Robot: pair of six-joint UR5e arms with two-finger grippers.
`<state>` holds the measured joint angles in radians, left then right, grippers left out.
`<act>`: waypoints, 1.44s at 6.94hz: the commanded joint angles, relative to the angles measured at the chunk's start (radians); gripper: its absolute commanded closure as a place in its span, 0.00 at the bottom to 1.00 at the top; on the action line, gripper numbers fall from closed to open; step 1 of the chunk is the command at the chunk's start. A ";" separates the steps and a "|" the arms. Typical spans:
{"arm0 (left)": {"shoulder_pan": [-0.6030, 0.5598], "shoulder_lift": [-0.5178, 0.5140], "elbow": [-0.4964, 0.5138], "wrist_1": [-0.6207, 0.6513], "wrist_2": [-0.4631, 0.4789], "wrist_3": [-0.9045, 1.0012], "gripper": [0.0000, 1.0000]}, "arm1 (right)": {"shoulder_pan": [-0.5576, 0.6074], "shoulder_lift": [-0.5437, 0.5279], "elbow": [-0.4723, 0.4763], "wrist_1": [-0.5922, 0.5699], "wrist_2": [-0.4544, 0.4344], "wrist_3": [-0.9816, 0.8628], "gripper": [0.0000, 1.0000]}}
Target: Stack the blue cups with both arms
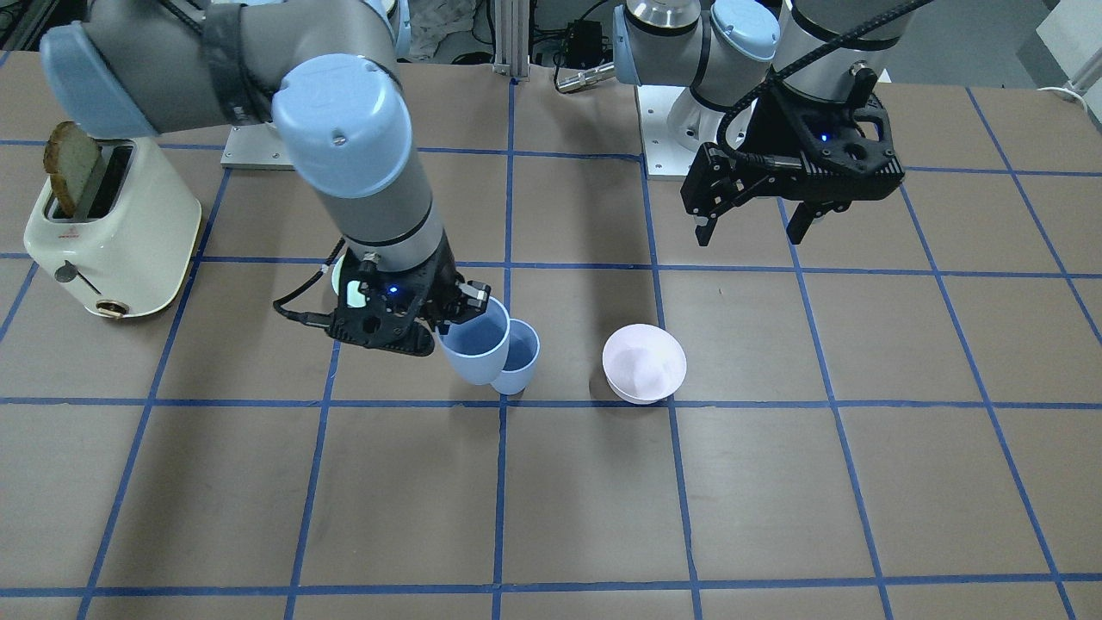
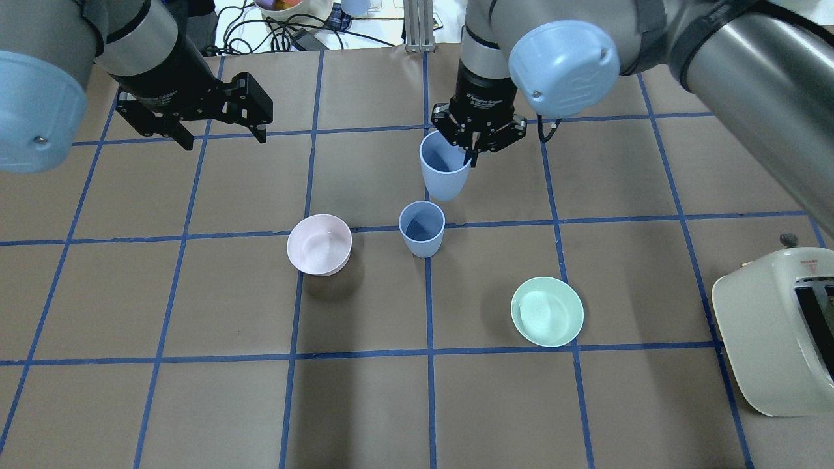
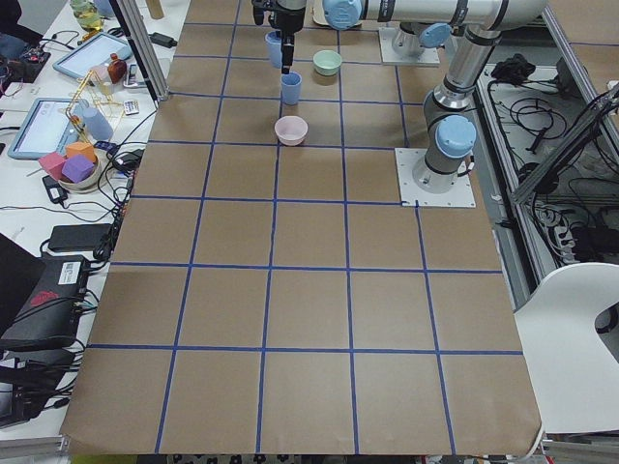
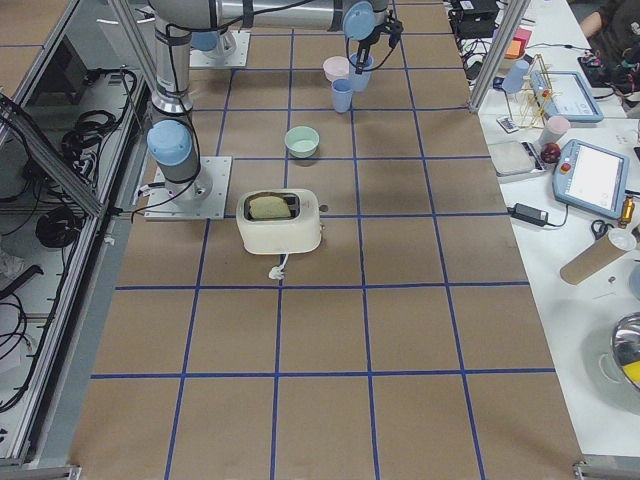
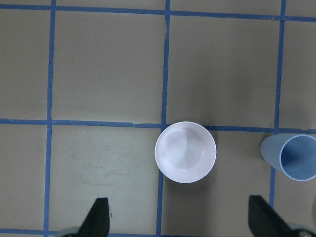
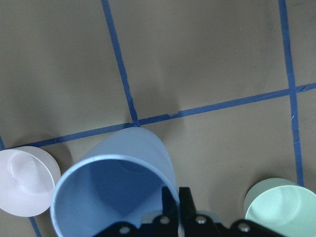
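Observation:
My right gripper (image 2: 474, 148) is shut on the rim of one blue cup (image 2: 444, 170), one finger inside and one outside. It holds the cup tilted above the table, just behind the other blue cup (image 2: 422, 229), which stands upright on a blue tape line. In the front view the held cup (image 1: 472, 349) overlaps the standing cup (image 1: 518, 355). The right wrist view shows the held cup (image 6: 113, 187) from above. My left gripper (image 2: 221, 133) is open and empty, hovering behind the pink bowl. Its wrist view shows a blue cup (image 5: 295, 158) at the right edge.
A pale pink bowl (image 2: 319, 244) sits left of the standing cup. A mint-green bowl (image 2: 547, 311) sits nearer the robot on the right. A cream toaster (image 2: 775, 332) with a bread slice (image 1: 71, 164) stands to the right of the mint-green bowl.

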<state>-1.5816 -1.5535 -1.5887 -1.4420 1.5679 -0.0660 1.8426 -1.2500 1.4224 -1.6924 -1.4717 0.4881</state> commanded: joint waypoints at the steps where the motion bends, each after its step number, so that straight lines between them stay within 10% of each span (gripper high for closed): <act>1: 0.000 -0.003 0.000 0.002 -0.003 0.000 0.00 | 0.041 0.003 0.007 -0.004 0.002 0.076 1.00; 10: 0.000 -0.003 0.001 0.002 -0.003 0.000 0.00 | 0.050 0.006 0.052 -0.021 0.005 0.076 1.00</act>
<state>-1.5815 -1.5585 -1.5877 -1.4404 1.5643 -0.0660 1.8880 -1.2498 1.4740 -1.7132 -1.4672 0.5643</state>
